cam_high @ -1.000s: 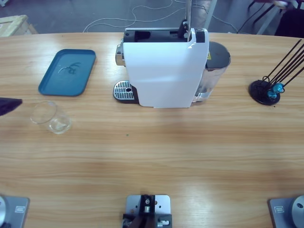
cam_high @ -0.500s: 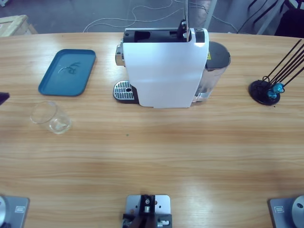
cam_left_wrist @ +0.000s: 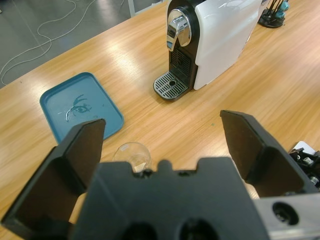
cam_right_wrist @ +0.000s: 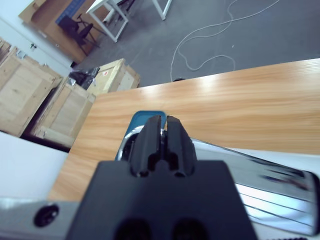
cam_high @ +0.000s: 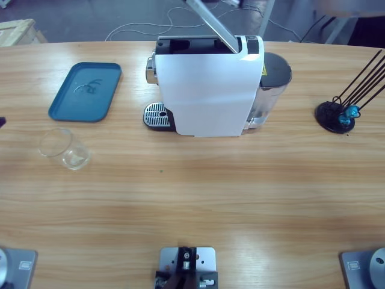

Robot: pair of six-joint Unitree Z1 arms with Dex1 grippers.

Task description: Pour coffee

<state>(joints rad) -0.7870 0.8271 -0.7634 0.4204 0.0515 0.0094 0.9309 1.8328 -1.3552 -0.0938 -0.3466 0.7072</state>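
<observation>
Wooden table: left claw spread above glass; right claw clenched on lever.

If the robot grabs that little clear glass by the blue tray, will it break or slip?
The glass looks thin-walled and clear, so it is probably fragile if squeezed hard. Its smooth sides may be slippery for the left gripper, whose jaws are spread wide above it. It appears empty, so likely light and easy to knock over.
</observation>
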